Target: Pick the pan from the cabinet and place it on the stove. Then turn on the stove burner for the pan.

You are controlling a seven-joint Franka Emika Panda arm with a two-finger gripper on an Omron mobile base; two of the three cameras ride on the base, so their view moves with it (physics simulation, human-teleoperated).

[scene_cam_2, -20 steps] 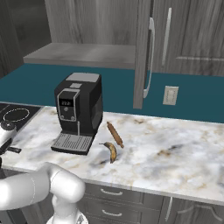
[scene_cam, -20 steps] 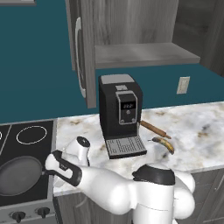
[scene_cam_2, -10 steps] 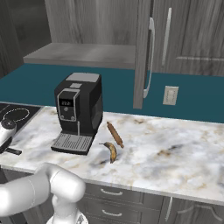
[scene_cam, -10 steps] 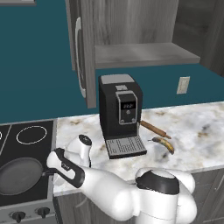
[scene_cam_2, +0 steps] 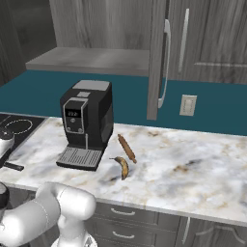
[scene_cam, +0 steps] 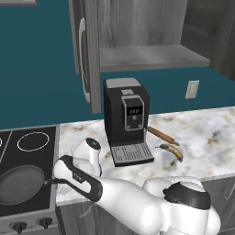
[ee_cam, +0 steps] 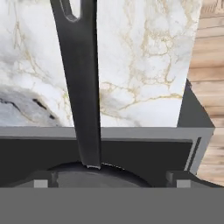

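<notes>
The pan [scene_cam: 20, 183] sits on the stove [scene_cam: 27, 156], on its near part, with the thin black handle [ee_cam: 81, 83] reaching out over the marble surface [scene_cam: 197, 133]. The hand [ee_cam: 109, 181] hovers at the handle, its jaws spread wide (gripping nothing). Behind stands a coffee machine [scene_cam: 126, 119].

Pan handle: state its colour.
Black, clearest in the hand view: the pan handle crosses the marbled counter.
</notes>
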